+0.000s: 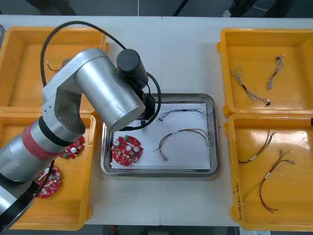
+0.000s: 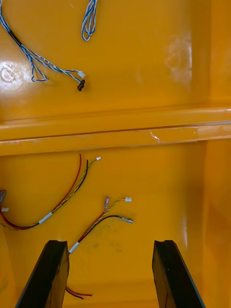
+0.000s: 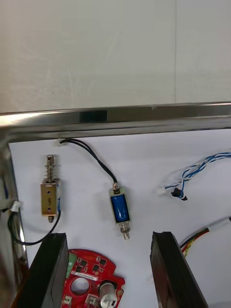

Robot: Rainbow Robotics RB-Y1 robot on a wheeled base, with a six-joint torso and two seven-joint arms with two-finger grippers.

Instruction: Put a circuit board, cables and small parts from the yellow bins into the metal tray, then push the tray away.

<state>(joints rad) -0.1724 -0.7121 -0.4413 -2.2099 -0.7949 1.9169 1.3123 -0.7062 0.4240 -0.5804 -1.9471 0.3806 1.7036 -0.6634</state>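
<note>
My left arm reaches over the left part of the metal tray. The left gripper hangs open above the tray's white inside, holding nothing. Just beyond its fingers lie a blue small metal part and a brass small metal part, each with a black lead. A round red circuit board lies in the tray's near left corner. A blue and white cable and a red and yellow cable lie there too. My right gripper stands open over red and yellow cables in a yellow bin.
The near left bin holds two more red circuit boards. The far right bin has blue and white cables; the near right bin has red and yellow cables. Bare table lies beyond the tray's far rim.
</note>
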